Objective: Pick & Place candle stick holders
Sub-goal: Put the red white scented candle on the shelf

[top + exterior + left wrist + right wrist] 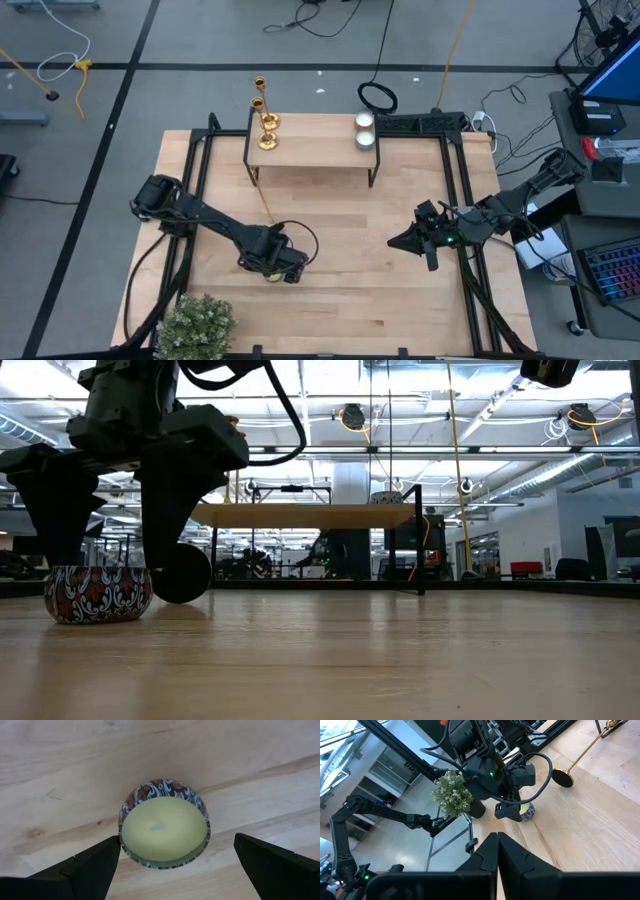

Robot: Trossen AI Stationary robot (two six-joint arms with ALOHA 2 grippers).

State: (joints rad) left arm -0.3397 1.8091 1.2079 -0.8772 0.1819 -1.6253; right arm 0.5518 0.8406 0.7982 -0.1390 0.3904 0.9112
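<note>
Hiding most of the small round candle tin in the high view, the left pincer hung low over the pale wooden table with its dark fingers released and spread on either side of the tin, touching neither wall as far as the left wrist view showed. That tin had a red, black and white patterned wall and was filled with smooth pale yellow wax. Two tall shiny gold candle stick holders stood close together at one end of a small raised wooden shelf on black legs, and a third gold candle stick holder lay tipped on the table, its thin stem cut off at the right wrist picture's edge. Two round candles sat at the shelf's other end. The right pincer waited clenched above the table's right side. A leafy green plant stood at the table's near left corner.
</note>
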